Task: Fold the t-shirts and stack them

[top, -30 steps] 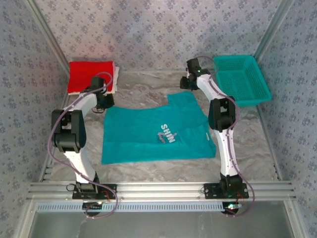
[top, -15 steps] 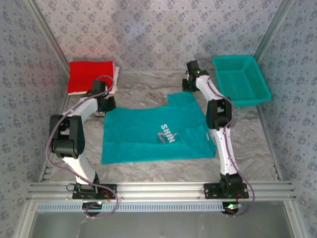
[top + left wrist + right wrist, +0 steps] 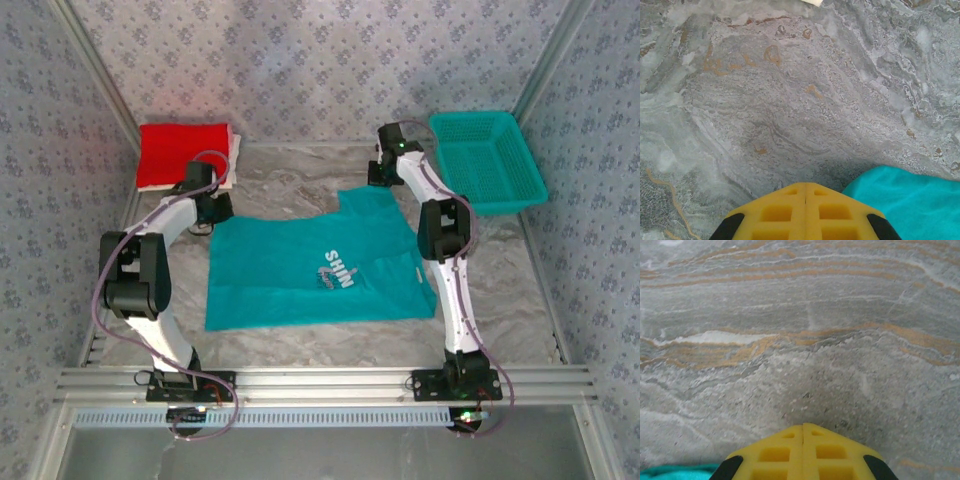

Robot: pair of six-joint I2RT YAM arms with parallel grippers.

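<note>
Grey marble table [image 3: 290, 170], closed in by patterned walls. Spread flat mid-table, a teal shirt [image 3: 315, 265], white "SHIN" lettering up, the last letter hard to read. In the far left corner, a folded red shirt [image 3: 180, 152] lying over a white one [image 3: 235, 160], mostly covered. At the far right, a teal basket [image 3: 490, 160].

Left gripper [image 3: 208, 222] a little above the teal shirt's far left corner. Seen from its wrist, yellow fingers [image 3: 785, 215] pressed together, teal cloth just to their right, any pinch hidden below the frame edge. Right gripper [image 3: 376, 176] low at the shirt's far right edge, its fingers [image 3: 830, 455] likewise squeezed together. A teal sliver at the lower left edge there, cut off, so no telling whether cloth is caught.
</note>
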